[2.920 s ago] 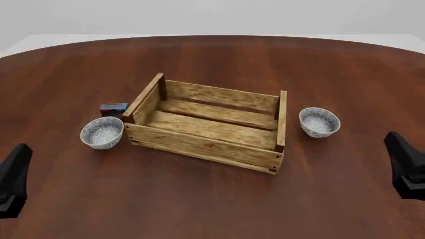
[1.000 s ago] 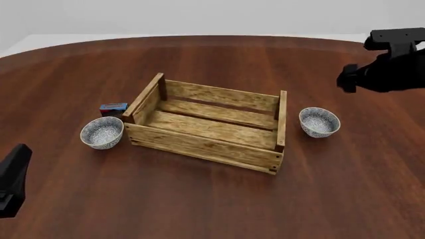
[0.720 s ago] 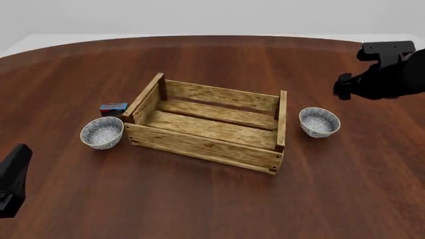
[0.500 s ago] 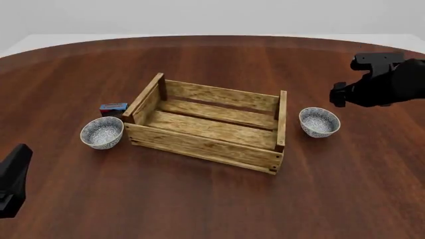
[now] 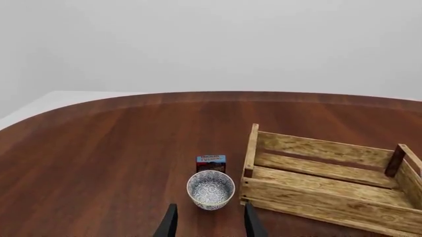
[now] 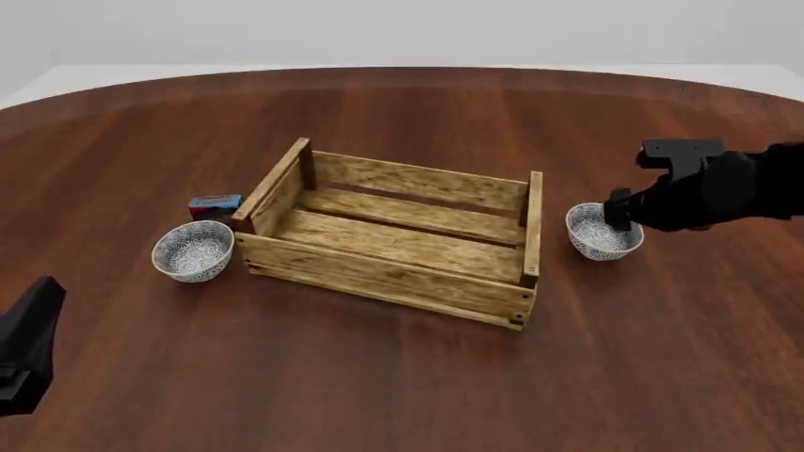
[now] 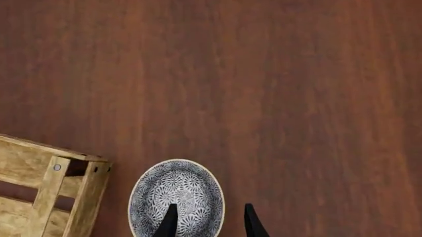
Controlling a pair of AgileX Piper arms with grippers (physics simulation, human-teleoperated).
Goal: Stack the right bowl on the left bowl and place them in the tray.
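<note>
The left gripper (image 5: 209, 224) stays low at the near-left, fingers apart. The left bowl (image 6: 194, 250) and tray (image 6: 392, 240) are unmoved. The right gripper (image 7: 208, 222) has descended over the right bowl (image 6: 601, 232), fingers apart, straddling its rim.

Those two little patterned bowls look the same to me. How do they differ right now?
The left bowl sits by the crate's left end, next to a small blue box, with no gripper near it; the left gripper waits well short of it. The right bowl sits off the tray's right end, with the right gripper poised open over its rim. Both look alike in size and pattern, upright and empty on the table.
</note>
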